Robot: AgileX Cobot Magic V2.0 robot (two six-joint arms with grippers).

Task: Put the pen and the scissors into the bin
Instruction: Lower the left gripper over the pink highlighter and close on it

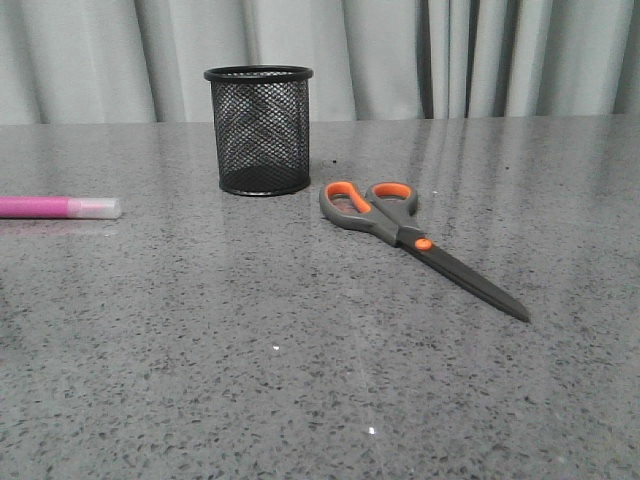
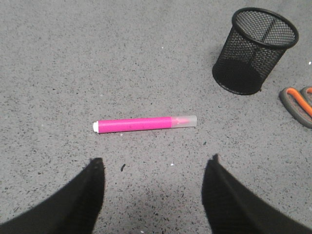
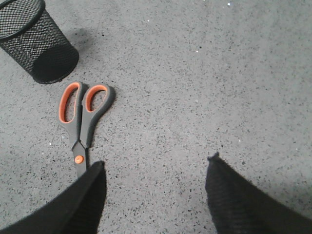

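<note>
Three task items, all resting on the grey speckled surface (image 1: 300, 380), none held. The bin (image 1: 259, 130) stands upright toward the back, centre-left in the front view, nothing visible inside. The scissors (image 1: 410, 235) lie flat and closed just beside the bin on its right, not touching; orange-lined loops toward the bin, blades pointing front-right. The pen (image 1: 58, 207) lies flat at the far left edge, well apart from the bin, whitish cap end toward the centre, partly cut off by the frame. Left gripper (image 2: 153, 195) hovers above the pen, fingers (image 2: 87, 195) spread wide, holding nothing. Right gripper (image 3: 153, 195) hovers to the right of the scissors, fingers (image 3: 234, 200) spread wide, holding nothing. Grey curtain (image 1: 400, 50) behind.
</note>
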